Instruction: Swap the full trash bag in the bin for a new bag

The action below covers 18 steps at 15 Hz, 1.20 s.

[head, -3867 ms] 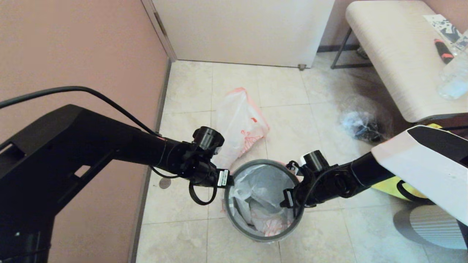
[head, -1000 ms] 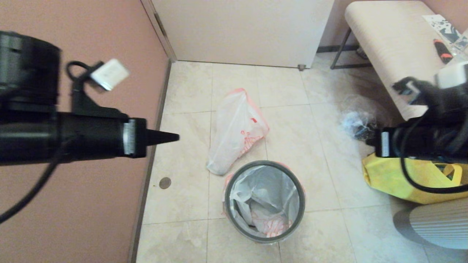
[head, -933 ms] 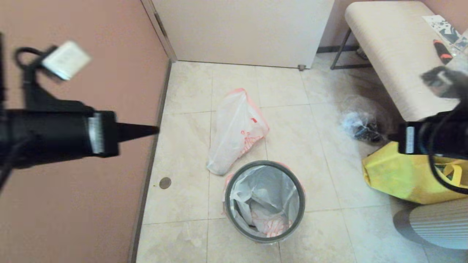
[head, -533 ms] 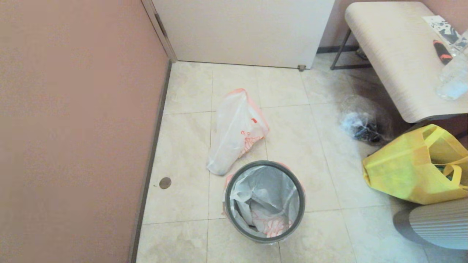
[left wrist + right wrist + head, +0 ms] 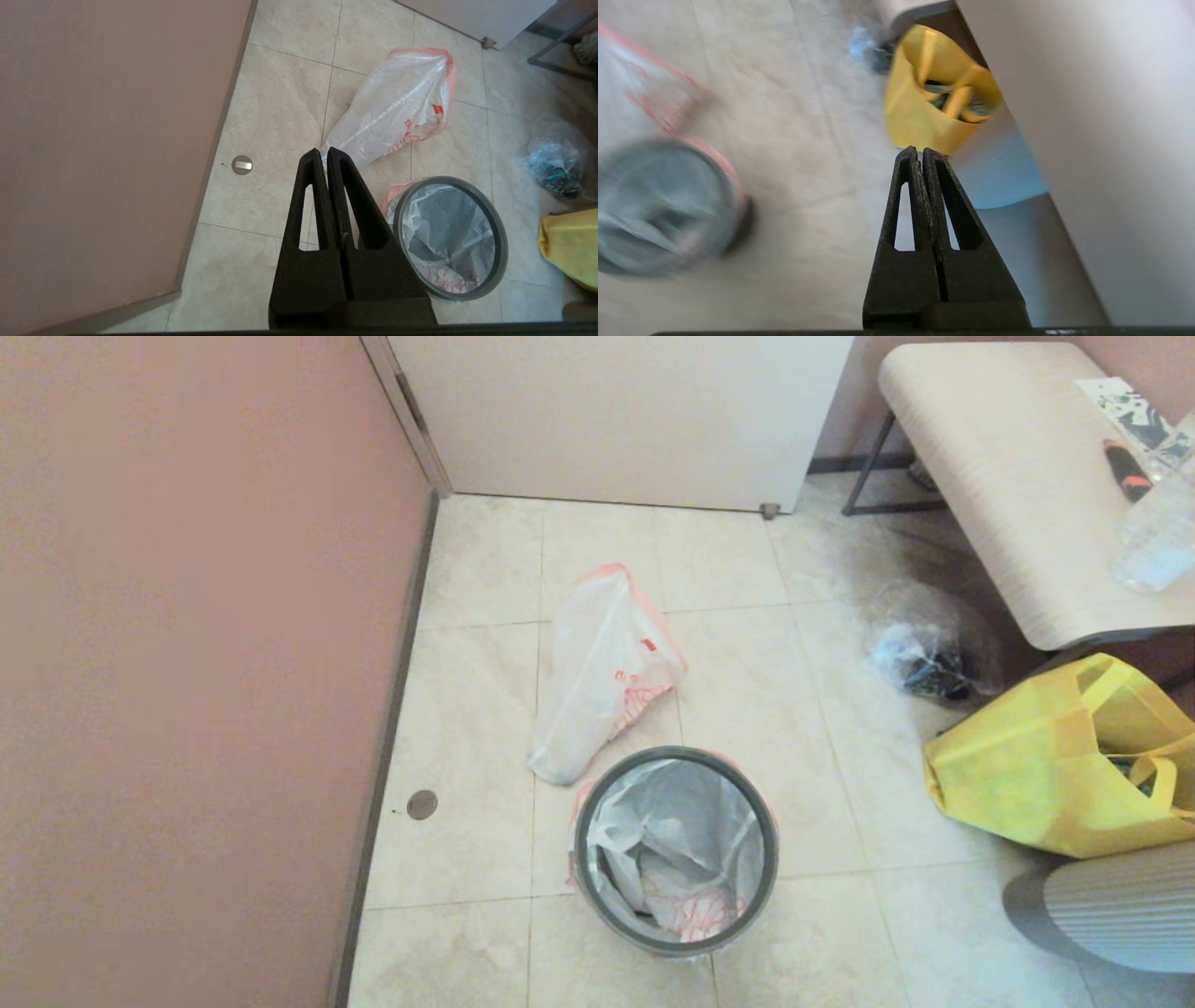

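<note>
Both end effectors, left [image 5: 325,156] and right [image 5: 920,155], pinched closed, empty, above the tiled floor [image 5: 747,663]. Centre frame, lumpy white full trash bag [image 5: 607,672] lies beside the round grey-rimmed bin [image 5: 676,850], lined with thin red-printed bag [image 5: 681,845]; yellow fabric tote [image 5: 1046,775] right.

The bin [image 5: 675,850] has a thin grey ring rim, smooth and matt like plastic. The bag lining it [image 5: 674,840] is thin, crinkled translucent film with a slight sheen. Beside the bin, the bag lying on the floor [image 5: 602,672] is the same filmy plastic, pink-orange at its edge. The floor [image 5: 467,709] is smooth stone-look tile. Right of the bin, the yellow tote [image 5: 1055,770] looks like matt fabric, possibly non-woven.
</note>
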Available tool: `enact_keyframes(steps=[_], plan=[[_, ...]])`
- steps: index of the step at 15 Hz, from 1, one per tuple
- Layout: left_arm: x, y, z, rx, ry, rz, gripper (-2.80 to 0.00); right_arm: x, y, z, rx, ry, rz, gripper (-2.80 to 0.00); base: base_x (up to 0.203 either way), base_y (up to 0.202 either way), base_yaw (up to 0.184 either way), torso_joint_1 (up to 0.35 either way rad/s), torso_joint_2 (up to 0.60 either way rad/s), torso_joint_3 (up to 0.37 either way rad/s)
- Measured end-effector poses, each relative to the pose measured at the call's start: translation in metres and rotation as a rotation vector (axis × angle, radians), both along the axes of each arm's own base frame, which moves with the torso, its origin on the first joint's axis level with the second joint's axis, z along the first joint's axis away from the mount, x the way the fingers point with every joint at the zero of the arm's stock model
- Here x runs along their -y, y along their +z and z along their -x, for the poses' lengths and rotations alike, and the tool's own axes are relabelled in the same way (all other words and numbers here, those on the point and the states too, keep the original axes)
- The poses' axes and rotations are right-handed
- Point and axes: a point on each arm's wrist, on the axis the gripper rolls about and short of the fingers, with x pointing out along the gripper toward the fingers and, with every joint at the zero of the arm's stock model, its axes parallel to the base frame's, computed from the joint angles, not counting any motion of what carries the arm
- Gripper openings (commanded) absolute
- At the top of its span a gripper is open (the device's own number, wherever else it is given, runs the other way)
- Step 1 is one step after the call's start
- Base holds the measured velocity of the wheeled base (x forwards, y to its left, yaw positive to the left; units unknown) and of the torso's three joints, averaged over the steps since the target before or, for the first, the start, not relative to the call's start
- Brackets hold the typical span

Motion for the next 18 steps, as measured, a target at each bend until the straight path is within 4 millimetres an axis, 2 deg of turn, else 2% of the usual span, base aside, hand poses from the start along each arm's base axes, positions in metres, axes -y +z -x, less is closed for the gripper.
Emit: enact_keyframes(steps=[3,6,11,15,18], plan=[[0.007,-0.006,0.006,-0.025,-0.031,-0.010,-2.80,-0.002,-0.039,0.010,-0.033,-0.005,0.090,-2.80,0.000,0.000,0.000,0.000,0.00,0.000],[0.014,-0.029,0.011,-0.060,-0.151,-0.080,-2.80,-0.004,-0.073,0.004,-0.030,0.050,0.100,-2.80,0.000,0.000,0.000,0.000,0.00,0.000],[0.017,-0.096,-0.002,-0.053,-0.230,-0.271,-2.80,-0.006,-0.117,-0.040,0.084,0.111,-0.018,-2.80,0.000,0.000,0.000,0.000,0.00,0.000],[0.016,-0.140,-0.024,-0.053,-0.196,-0.293,-2.80,-0.008,-0.151,-0.064,0.053,0.218,-0.059,-2.80,0.000,0.000,0.000,0.000,0.00,0.000],[0.016,-0.148,-0.030,0.000,-0.160,-0.305,-2.80,-0.010,-0.170,-0.072,-0.014,0.303,0.045,-2.80,0.000,0.000,0.000,0.000,0.00,0.000]])
